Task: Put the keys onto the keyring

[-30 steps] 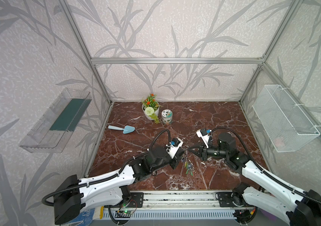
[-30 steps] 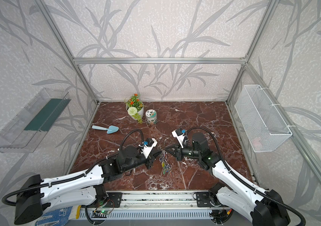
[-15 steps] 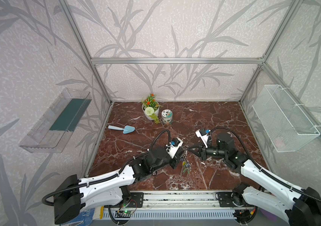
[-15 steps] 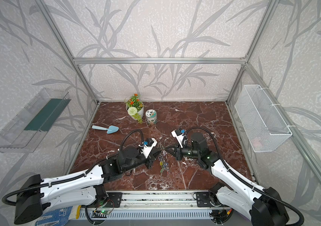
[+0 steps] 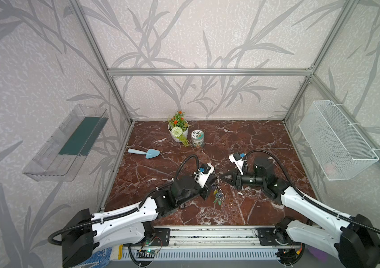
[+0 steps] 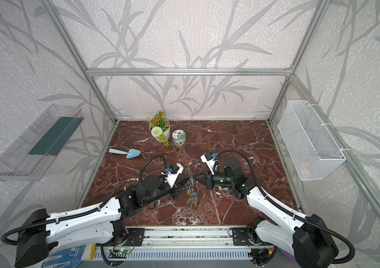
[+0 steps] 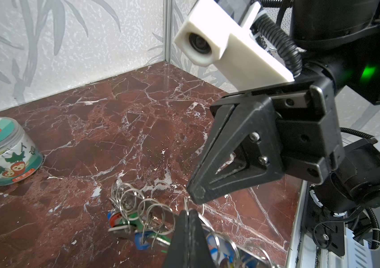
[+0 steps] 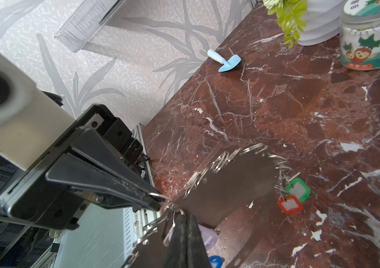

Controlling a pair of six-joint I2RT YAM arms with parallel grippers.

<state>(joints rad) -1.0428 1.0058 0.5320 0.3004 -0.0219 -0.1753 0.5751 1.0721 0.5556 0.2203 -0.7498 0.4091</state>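
The keyring (image 8: 237,183), a flat grey plate edged with small rings and coloured tags, hangs tilted over the marble floor between both grippers; in both top views it dangles as a bunch (image 5: 218,193) (image 6: 191,195). My left gripper (image 7: 188,212) is shut on one small ring at the plate's edge. The right gripper (image 8: 185,214) is shut on the split ring of the keys, and their pale lilac tag (image 8: 208,236) lies just beside its fingers. The two gripper tips nearly touch (image 5: 219,179). The metal key itself is hidden.
A green tag (image 8: 298,189) and a red tag (image 8: 289,204) hang from the plate's far edge. A printed tin (image 5: 197,138), a flower pot (image 5: 178,130) and a blue trowel (image 5: 145,152) stand further back. A wire basket (image 5: 337,143) hangs on the right wall.
My right gripper has moved slightly left, still beside the left gripper's tip and the top of the keyring. The left arm has hardly moved.
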